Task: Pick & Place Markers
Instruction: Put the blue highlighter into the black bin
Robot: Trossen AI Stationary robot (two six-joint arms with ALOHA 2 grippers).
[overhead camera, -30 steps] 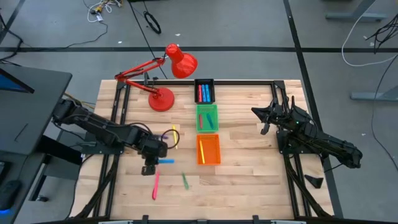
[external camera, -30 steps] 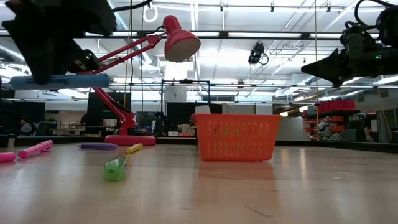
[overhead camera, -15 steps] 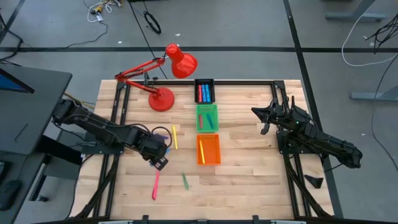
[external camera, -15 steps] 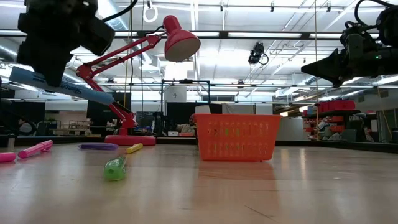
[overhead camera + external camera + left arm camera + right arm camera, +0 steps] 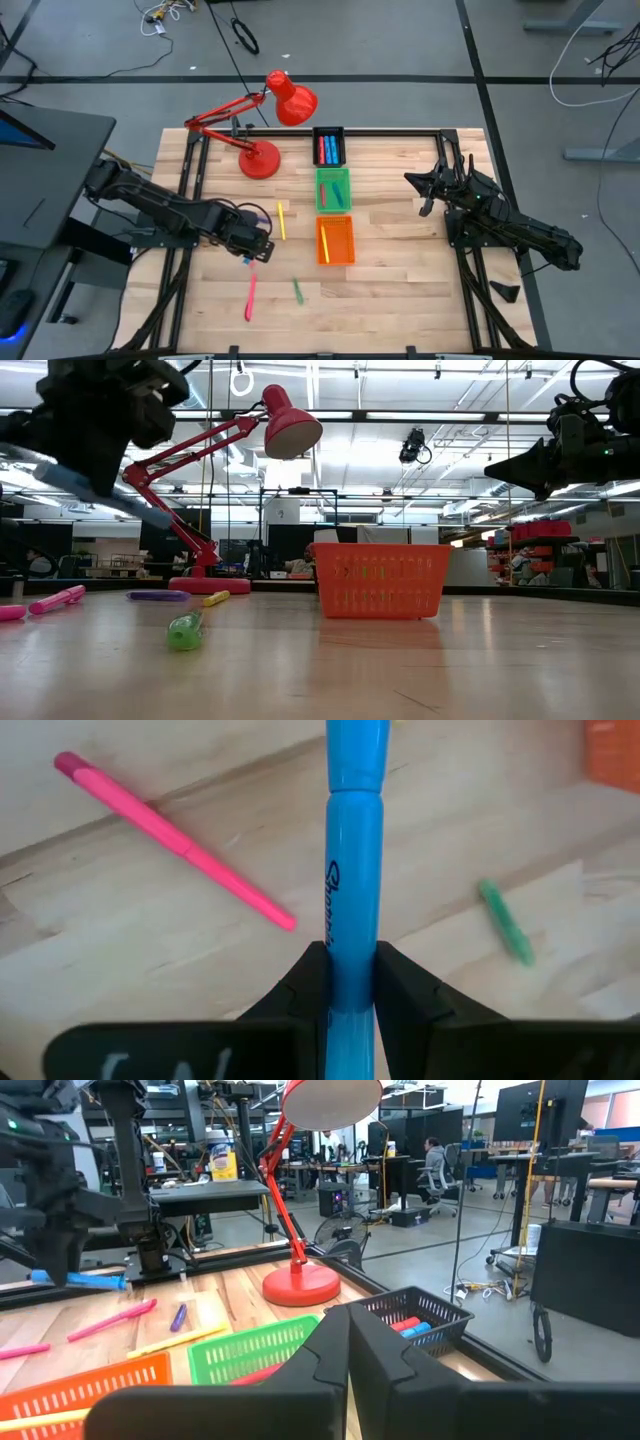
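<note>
Left claw (image 5: 349, 982) pinching blue marker (image 5: 353, 870), script logo above fingers, readable; right claw (image 5: 348, 1342) pressed together, empty.

glossy plastic blue marker (image 5: 353, 890), pale matt wooden table (image 5: 400, 270), perforated plastic orange tray (image 5: 380, 581)

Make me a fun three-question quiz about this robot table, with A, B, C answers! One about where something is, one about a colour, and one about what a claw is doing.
1. Where is the orange tray?
A. beside the lamp base
B. at the near end of the tray row, next to the green tray
C. under the right arm

2. What colour is the marker in the left gripper?
A. blue
B. yellow
C. purple

3. What is the right gripper doing?
A. holding a marker
B. shut, holding nothing
C. wide open

Answers: B, the high view shows the row; A, the left wrist view shows it clamped; B, its fingers meet with nothing between.
</note>
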